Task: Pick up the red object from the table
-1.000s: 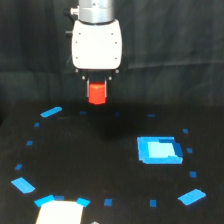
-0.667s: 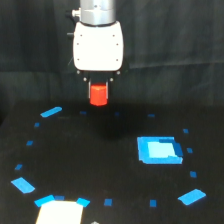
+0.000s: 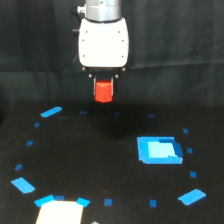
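The red object is a small bright red-orange block. It hangs in the air above the far part of the black table, in the upper middle of the exterior view. My gripper is shut on it, with a dark finger on each side of the block. The white gripper body sits directly above and is wider than the block. The block's top is hidden between the fingers.
A larger bright blue rectangular patch lies on the exterior view's right. Small blue tape marks ring the table. A white item sits at the near left edge. A dark curtain hangs behind.
The gripper has shifted a little toward the exterior view's right and slightly up, still holding the red object off the table.
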